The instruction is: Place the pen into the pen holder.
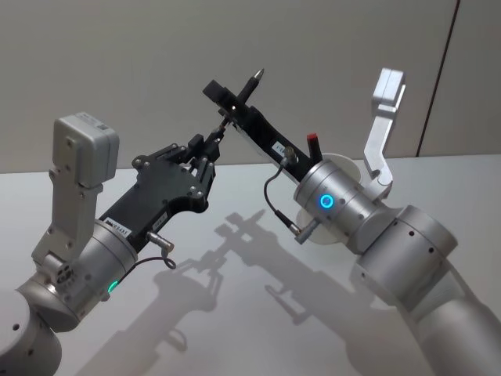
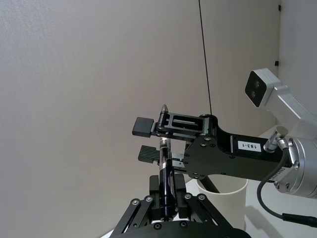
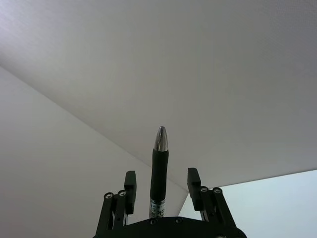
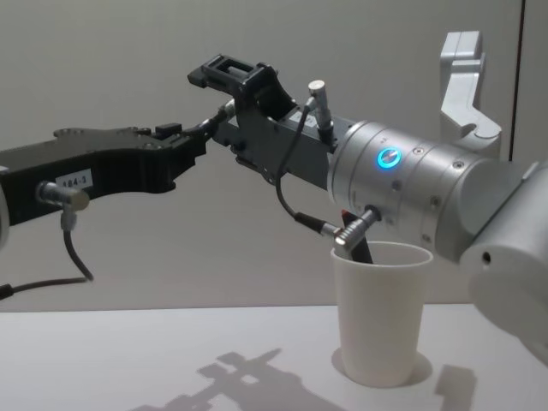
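From the head view, the pen [image 1: 249, 84] is held up in the air above the worktop [image 1: 235, 313], between the two arms. The left gripper [image 1: 218, 139] has its jaws closed on the pen's lower end. The right gripper [image 1: 227, 102] reaches in from the other side, higher up the barrel, and the tip pokes out beyond it.

In the left wrist view, the pen [image 2: 165, 173] rises from the clamped left gripper [image 2: 167, 196] and passes between the jaws of the right gripper [image 2: 146, 140]. The pen holder [image 2: 230, 203] stands on the worktop below and behind.

In the right wrist view, the right gripper [image 3: 161, 183] has its jaws apart, with a gap on each side of the pen [image 3: 159, 163].

From the chest view, the left gripper [image 4: 201, 137] meets the right gripper [image 4: 218, 86] well above the pen holder [image 4: 381, 325], which stands upright under the right arm.

Judging by this, the pen is lifted and a hand-over seems to be in progress. The right-hand grasp, the carry over the cup and the drop are still to come.
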